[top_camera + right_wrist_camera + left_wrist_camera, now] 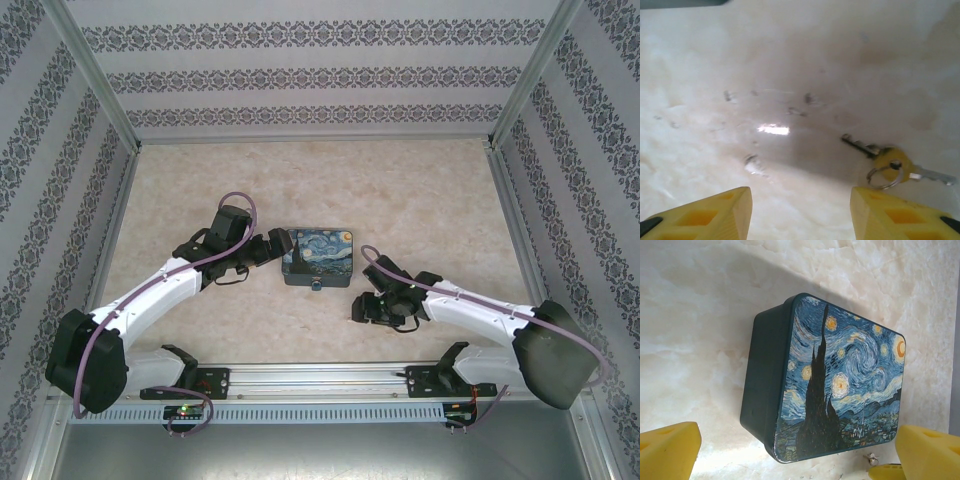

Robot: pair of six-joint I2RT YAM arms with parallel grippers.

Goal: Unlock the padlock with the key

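Marble tabletop (430, 200): left fingers (667, 450) wide facing box (840, 380), right fingers (705, 215) parted above key (862, 147).

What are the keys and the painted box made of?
Keys: probably metal, silvery and shiny; one head looks brassy yellow. Painted box: maybe tin or plastic; smooth dark sides with a glossy printed picture on top.

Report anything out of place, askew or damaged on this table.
Nothing is spilled or broken. The key lies loose on the table, ringed to a second key, off to the right of the right claw rather than centred ahead of it. Small dark scuffs mark the surface nearby.
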